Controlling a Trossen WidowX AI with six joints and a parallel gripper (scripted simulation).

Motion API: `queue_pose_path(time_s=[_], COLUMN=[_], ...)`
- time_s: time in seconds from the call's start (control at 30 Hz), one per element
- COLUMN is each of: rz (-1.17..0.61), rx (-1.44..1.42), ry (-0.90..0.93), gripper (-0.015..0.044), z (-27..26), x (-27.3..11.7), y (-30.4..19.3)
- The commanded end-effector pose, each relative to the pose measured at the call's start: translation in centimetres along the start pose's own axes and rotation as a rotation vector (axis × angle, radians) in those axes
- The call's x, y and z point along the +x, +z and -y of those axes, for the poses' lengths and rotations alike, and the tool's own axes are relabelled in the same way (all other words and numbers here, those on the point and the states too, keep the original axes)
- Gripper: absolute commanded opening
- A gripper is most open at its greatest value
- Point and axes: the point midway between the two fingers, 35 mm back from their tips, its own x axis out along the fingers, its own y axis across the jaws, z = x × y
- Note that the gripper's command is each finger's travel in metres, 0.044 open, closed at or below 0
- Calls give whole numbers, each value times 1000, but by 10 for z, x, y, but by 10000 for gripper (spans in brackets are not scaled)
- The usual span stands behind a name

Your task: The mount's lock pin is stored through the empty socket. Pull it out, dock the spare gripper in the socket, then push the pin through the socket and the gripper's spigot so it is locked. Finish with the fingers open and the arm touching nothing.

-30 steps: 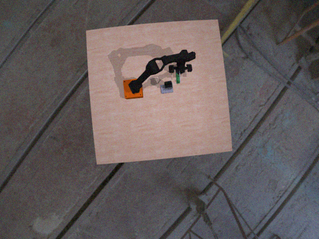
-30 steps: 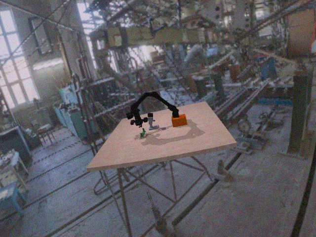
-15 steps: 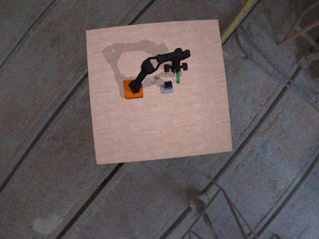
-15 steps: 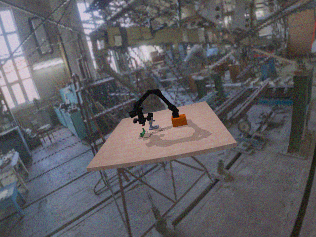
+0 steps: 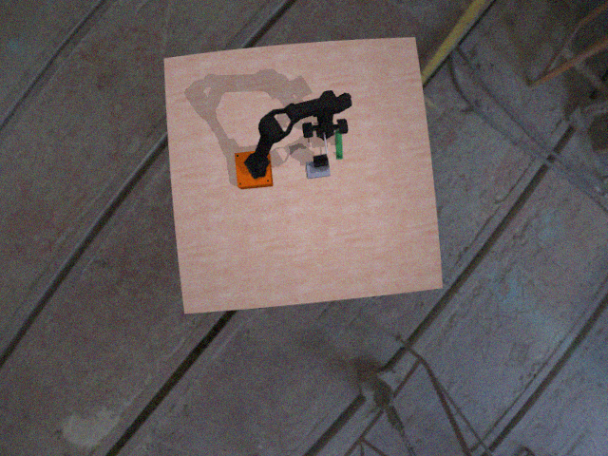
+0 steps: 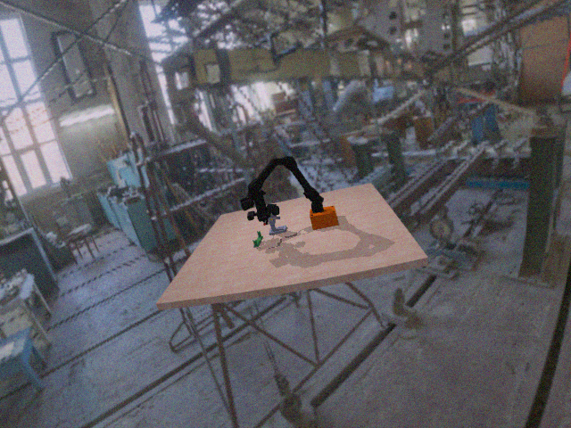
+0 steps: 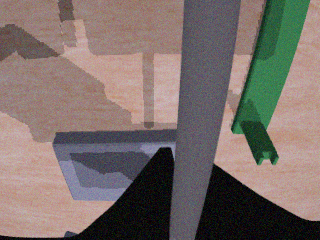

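While the wrist view shows a straight grey bar [image 7: 207, 95] clamped between the black fingers of the gripper [image 5: 325, 135] [image 6: 264, 219] [image 7: 174, 158], that grip is too small to be made out from outside; whether the bar is the lock pin cannot be told. The mount's flat grey base [image 5: 317, 171] [image 6: 278, 231] [image 7: 90, 194] is seen left of the fingertips at the wrist, and a green fork-ended piece [image 5: 339, 147] [image 6: 257, 240] [image 7: 282, 60] right of them. Only in the exterior view is the black jointed arm [image 5: 304, 108] [image 6: 280, 160] seen arched high, its gripper pointed downward.
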Motion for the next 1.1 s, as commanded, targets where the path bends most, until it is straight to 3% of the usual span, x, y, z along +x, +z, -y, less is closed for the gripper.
queue_pose_path(time_s=[0.0, 0.2, 0.53, 1.07], rz=[-1, 0, 2, 4], rx=[-6, -9, -16, -11], ry=[7, 6, 0, -16], gripper=[0, 0, 0, 0], z=[-13, -17, -18, -18], x=[1, 6, 49, 52], y=[0, 1, 13, 6])
